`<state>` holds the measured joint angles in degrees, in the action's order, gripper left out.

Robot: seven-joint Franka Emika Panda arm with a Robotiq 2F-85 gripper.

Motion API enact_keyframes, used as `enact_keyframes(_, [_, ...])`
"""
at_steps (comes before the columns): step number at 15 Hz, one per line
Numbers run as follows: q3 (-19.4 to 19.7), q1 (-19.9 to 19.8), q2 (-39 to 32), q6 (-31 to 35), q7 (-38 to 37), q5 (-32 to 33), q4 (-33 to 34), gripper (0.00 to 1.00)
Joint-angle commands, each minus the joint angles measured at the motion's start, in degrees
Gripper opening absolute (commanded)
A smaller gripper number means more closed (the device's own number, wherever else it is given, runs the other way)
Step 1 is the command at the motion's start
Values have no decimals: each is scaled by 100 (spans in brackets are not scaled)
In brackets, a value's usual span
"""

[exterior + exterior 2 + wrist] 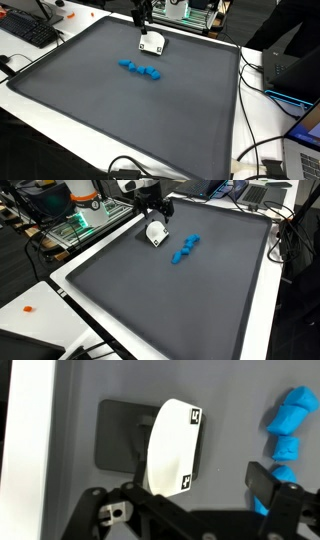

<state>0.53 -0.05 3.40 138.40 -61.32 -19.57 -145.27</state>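
Note:
A white curved piece with small black marks [172, 445] rests on a dark grey flat base [115, 435] near the far edge of the grey mat; it shows in both exterior views [152, 43] [157, 233]. My gripper [195, 485] hangs just above it, also seen in both exterior views [143, 22] [158, 208]. Its fingers are spread apart and hold nothing. One finger pad stands beside the white piece, towards the blue pieces. A row of small blue pieces [141, 70] [185, 248] [290, 420] lies on the mat a little apart from the white piece.
The large grey mat [130, 120] covers a white table [40, 295]. A keyboard [28, 30] and cables [262, 150] lie around the mat's edges. Electronics racks [75, 225] stand behind the arm. A laptop [300, 95] sits beside the mat.

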Motion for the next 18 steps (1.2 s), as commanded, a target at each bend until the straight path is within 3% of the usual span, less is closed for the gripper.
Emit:
enact_keyframes(1, [-78, -119, 448, -524, -670, 1094, 86, 100])
enact_keyframes(4, [-195, -89, 681, -868, -310, 1873, 361, 100])
enact_keyframes(7, [-315, -9, 787, -992, 215, 2179, 649, 100])
enact_keyframes(18, [-661, 349, 380, -794, 3167, 1997, 1579, 100])
